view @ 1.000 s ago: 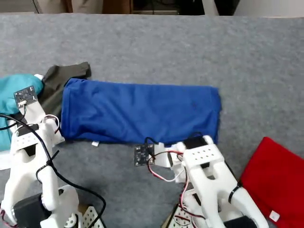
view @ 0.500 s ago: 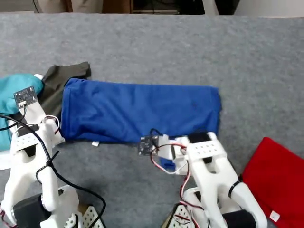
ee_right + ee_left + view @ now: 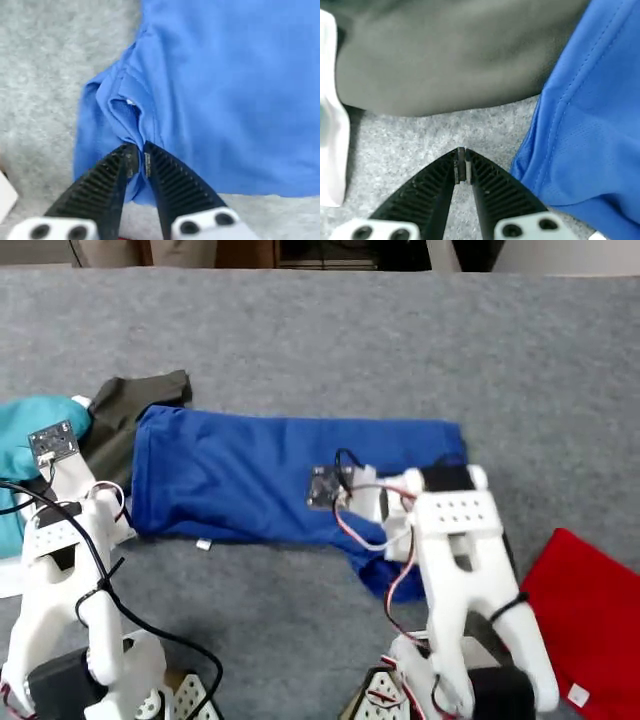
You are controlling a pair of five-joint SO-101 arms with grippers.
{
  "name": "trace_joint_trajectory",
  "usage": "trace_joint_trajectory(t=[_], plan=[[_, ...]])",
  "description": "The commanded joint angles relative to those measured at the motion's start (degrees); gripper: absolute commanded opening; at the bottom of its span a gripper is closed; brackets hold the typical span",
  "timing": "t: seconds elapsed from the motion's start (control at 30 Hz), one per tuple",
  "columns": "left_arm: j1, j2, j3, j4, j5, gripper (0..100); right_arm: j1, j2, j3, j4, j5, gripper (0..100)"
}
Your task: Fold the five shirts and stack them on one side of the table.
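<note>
A blue shirt [image 3: 240,475] lies folded into a long strip across the middle of the grey table. My right gripper [image 3: 140,151] is shut on a bunched edge of the blue shirt [image 3: 225,85] near its right end. The pinched cloth hangs below the right arm [image 3: 455,540] as a lump [image 3: 378,575] past the shirt's near edge. My left gripper [image 3: 461,167] is shut on nothing, low over bare table between the blue shirt [image 3: 590,125] and a dark olive shirt [image 3: 445,55]. The left arm [image 3: 65,550] stands at the front left.
The dark olive shirt [image 3: 135,405] and a teal shirt [image 3: 35,425] lie at the left edge. A folded red shirt [image 3: 585,615] sits at the front right. White cloth [image 3: 330,135] lies beside the olive shirt. Bare table [image 3: 420,350] runs along the far side.
The right arm has swung from the front edge out over the blue shirt's right part, taking a pinch of the shirt's near edge with it. The left arm has not moved.
</note>
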Motion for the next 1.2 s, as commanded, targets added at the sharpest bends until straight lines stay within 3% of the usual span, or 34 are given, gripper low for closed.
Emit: trace_joint_trajectory(t=[0.0, 0.33, 0.6, 0.83, 1.17], plan=[[-0.26, -1.45, -0.18, -0.97, -0.44, 2, -1.45, 5.58, -9.80, 2.20, 0.18, 0.4], [-0.26, -1.45, -0.18, -1.05, -0.44, 2, -1.80, 30.73, -36.97, 2.46, 1.67, 0.4], [-0.26, -1.45, -0.18, -1.05, -0.44, 2, -2.42, 46.55, -50.07, 2.46, 1.67, 1.9], [-0.18, -1.45, -0.18, -1.05, -0.44, 2, -2.15, 47.69, -56.40, 5.45, 1.67, 17.9], [-0.18, -1.45, -0.18, -1.05, -0.44, 2, -1.89, 41.27, -65.98, 21.63, 2.90, 17.5]])
